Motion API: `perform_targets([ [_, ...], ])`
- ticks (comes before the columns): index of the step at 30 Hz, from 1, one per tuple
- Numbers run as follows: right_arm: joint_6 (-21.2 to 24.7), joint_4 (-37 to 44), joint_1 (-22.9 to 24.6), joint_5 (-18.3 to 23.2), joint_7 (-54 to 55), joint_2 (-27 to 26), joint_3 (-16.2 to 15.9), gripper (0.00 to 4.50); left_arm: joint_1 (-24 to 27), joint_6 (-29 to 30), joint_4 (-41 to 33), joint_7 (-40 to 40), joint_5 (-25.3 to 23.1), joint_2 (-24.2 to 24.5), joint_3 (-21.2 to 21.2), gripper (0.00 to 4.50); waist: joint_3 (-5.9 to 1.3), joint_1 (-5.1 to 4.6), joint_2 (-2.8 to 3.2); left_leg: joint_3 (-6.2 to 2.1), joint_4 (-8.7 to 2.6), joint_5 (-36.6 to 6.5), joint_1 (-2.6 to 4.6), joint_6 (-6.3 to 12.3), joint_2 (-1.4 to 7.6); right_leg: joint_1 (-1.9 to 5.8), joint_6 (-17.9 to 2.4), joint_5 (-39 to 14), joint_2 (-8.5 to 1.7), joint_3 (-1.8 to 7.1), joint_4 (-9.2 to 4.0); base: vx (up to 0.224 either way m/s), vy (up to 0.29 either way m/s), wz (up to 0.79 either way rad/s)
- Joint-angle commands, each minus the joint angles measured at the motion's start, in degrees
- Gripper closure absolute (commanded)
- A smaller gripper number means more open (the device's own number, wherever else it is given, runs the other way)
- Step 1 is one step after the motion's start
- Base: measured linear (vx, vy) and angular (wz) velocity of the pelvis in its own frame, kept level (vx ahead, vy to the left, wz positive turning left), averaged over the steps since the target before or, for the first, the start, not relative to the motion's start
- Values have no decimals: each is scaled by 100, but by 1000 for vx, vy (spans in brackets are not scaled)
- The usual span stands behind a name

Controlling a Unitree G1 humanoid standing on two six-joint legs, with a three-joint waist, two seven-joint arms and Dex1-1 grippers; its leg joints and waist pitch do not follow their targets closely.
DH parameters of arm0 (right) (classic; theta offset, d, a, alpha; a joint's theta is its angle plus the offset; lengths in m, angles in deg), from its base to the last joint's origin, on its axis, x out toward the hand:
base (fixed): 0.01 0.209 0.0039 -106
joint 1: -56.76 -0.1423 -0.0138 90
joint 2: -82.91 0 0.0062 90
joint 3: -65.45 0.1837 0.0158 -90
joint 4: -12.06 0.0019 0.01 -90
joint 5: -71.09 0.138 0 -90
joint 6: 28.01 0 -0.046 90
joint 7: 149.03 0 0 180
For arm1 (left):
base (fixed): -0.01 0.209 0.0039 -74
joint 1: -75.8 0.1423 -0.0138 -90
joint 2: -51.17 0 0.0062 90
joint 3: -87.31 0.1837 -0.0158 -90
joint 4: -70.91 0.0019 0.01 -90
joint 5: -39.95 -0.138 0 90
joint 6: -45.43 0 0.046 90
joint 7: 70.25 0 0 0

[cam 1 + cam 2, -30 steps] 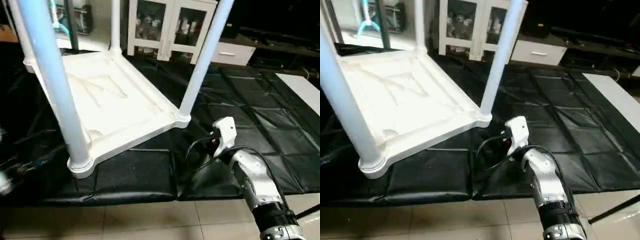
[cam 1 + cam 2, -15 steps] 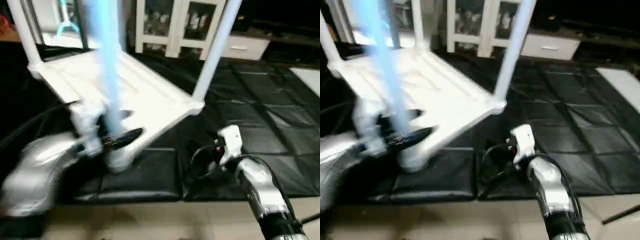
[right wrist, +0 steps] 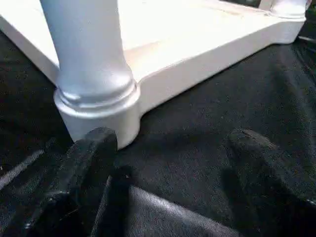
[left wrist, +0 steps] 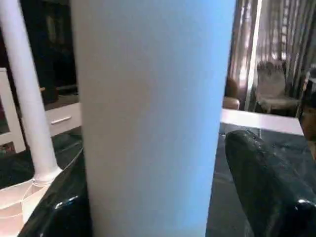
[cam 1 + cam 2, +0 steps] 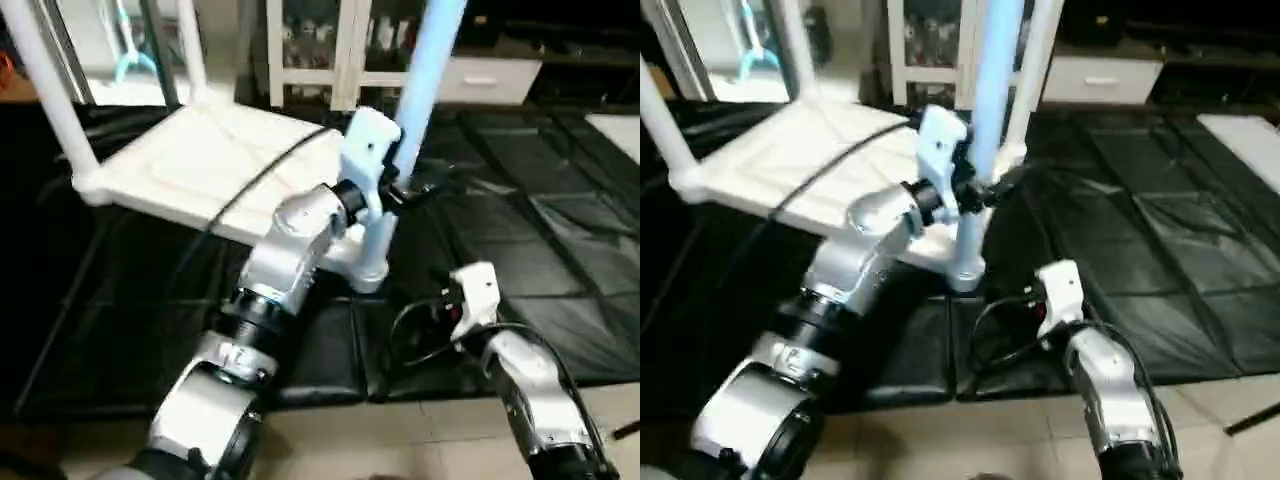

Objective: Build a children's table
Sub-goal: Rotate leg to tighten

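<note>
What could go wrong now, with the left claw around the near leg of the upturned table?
1. The left claw has the near leg between its fingers, above the corner socket; a sideways pull could lever the leg out or tip the table top.
2. The right claw lies open on the black mat beside that socket, so a sliding table could hit it.

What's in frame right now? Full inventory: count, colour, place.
table top: 1, white, upside down on the mat
legs: 4, white, standing up from the top's corners
mat: 1, black, on the work table under the upturned table
cabinet: 1, white with glass doors, behind the table
drawer unit: 1, white, right of the cabinet
left gripper: black fingers around the nearest leg
right gripper: open, low over the mat by that leg's socket
</note>
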Motion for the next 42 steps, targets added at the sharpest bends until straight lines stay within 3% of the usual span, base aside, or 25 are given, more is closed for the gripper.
perform_targets([
  [1,75,194,76,47,40,51,57,60,140,-49,-132,-180,-59,167,39,95,-413,26,-73,66,-305,-732,-19,671,-64,407,-1452,-390,-255,143,-380,0,0,0],
  [3,20,375,122,211,-199,6,14,60,558,-122,-427,-651,-100,654,101,95,-382,13,-68,68,-326,-902,-19,649,-60,393,-1392,-781,-246,134,-427,0,0,0],
  [5,-49,502,83,360,-374,-54,-16,60,957,-21,-873,-1075,-41,1025,152,95,-366,-37,-19,52,-366,-1205,12,537,-28,359,-1311,-1249,-252,131,-443,0,0,0],
  [6,-109,560,46,416,-442,-83,-29,60,1163,54,-1110,-1221,-4,1211,167,95,-360,-70,-82,65,-365,-1248,-4,520,-24,348,-1286,-1320,-239,131,-458,0,0,0],
  [7,-148,597,23,445,-478,-100,-36,60,1287,90,-1248,-1295,15,1322,173,95,-356,-61,-16,65,-372,-1323,33,446,-12,308,-1263,-1448,-243,133,-458,0,0,0],
  [8,-186,640,-21,515,-571,-131,-54,60,1459,119,-1460,-1373,28,1472,178,95,-364,-34,-27,52,-377,-1374,69,383,16,288,-1250,-1518,-262,135,-435,0,0,0],
  [9,-219,715,-83,625,-733,-176,-91,60,1672,153,-1711,-1455,53,1668,164,95,-352,-53,-58,63,-390,-1369,60,359,29,271,-1253,-1439,-249,142,-439,0,0,0],
  [11,-229,784,-167,741,-913,-220,-142,60,1840,290,-1927,-1450,87,1830,81,95,-330,-37,-17,74,-406,-1463,92,307,36,226,-1242,-1464,-237,142,-436,0,0,0],
  [12,-236,834,-223,802,-1016,-236,-169,60,1940,356,-2058,-1474,129,1937,21,95,-331,-27,-8,65,-409,-1491,92,289,34,234,-1235,-1470,-241,140,-424,0,0,0],
  [15,-118,897,-429,918,-1091,-274,-162,44,2141,367,-2226,-1527,140,2266,-171,99,-318,-14,-61,70,-423,-1418,46,220,12,248,-1067,-1620,-254,152,-422,0,0,0],
  [17,-161,768,-629,825,-875,-297,-77,28,2179,343,-2133,-1413,-5,2469,-325,100,-328,-29,-42,63,-423,-1328,33,167,-4,254,-1007,-1571,-252,154,-411,0,0,0],
  [18,-175,696,-736,802,-771,-323,-29,28,2199,335,-2086,-1357,-72,2583,-418,100,-339,-54,-104,72,-416,-1256,31,152,-9,249,-986,-1494,-241,151,-403,0,0,0],
  [21,-201,652,-866,812,-748,-369,-1,6,2282,434,-2162,-1272,-86,2757,-546,100,-333,-62,-47,69,-413,-1183,34,119,-12,240,-973,-1464,-254,162,-388,0,0,0],
  [24,-124,742,-880,832,-857,-355,-87,6,2426,583,-2278,-1120,-121,2928,-609,100,-361,-55,-59,76,-407,-1010,41,138,-4,251,-1084,-980,-230,166,-336,0,0,0],
  [28,-96,828,-720,702,-803,-267,-158,6,2524,627,-2218,-931,-280,3032,-599,100,-364,-29,-54,87,-407,-939,52,164,1,252,-1159,-774,-228,168,-327,0,0,0],
  [31,-311,868,-540,727,-613,-241,68,6,2686,593,-2214,-895,-418,3102,-544,100,-358,-16,-82,86,-417,-1009,46,124,-6,264,-1127,-821,-233,178,-333,0,0,0],
  [32,-330,876,-556,782,-581,-267,138,6,2703,624,-2236,-877,-380,3089,-550,100,-352,-8,-10,79,-423,-1059,55,104,-7,255,-1132,-857,-236,179,-334,0,0,0],
  [33,-403,883,-594,783,-511,-288,194,6,2714,635,-2251,-844,-375,3084,-547,100,-347,-26,-36,88,-424,-1132,54,95,-7,245,-1123,-919,-228,179,-356,0,0,0],
  [34,-453,895,-622,766,-443,-296,229,6,2726,646,-2269,-816,-377,3082,-543,100,-355,-14,-5,81,-423,-1190,63,61,-7,246,-1122,-973,-235,180,-351,0,0,0],
  [37,-277,966,-681,908,-590,-72,335,6,2766,734,-2314,-817,-323,3123,-549,100,-335,-23,-48,84,-424,-1387,65,38,-16,235,-1058,-1260,-225,181,-385,0,0,0],
  [40,420,1157,-504,1391,-1381,431,377,6,2883,887,-2453,-967,-222,3205,-581,100,-330,-16,-16,70,-429,-1508,80,57,-6,256,-1046,-1343,-206,171,-402,0,0,0],
  [41,856,1369,-190,1475,-2256,1058,175,6,2976,963,-2514,-985,-157,3251,-659,100,-328,3,-14,75,-421,-1459,68,126,-13,268,-1081,-1220,-196,174,-392,0,0,0],
  [42,1011,1463,-44,1486,-2622,1343,80,6,3018,1005,-2534,-990,-124,3274,-701,100,-324,21,-16,64,-426,-1473,57,154,-2,293,-1080,-1208,-193,166,-394,0,0,0],
])
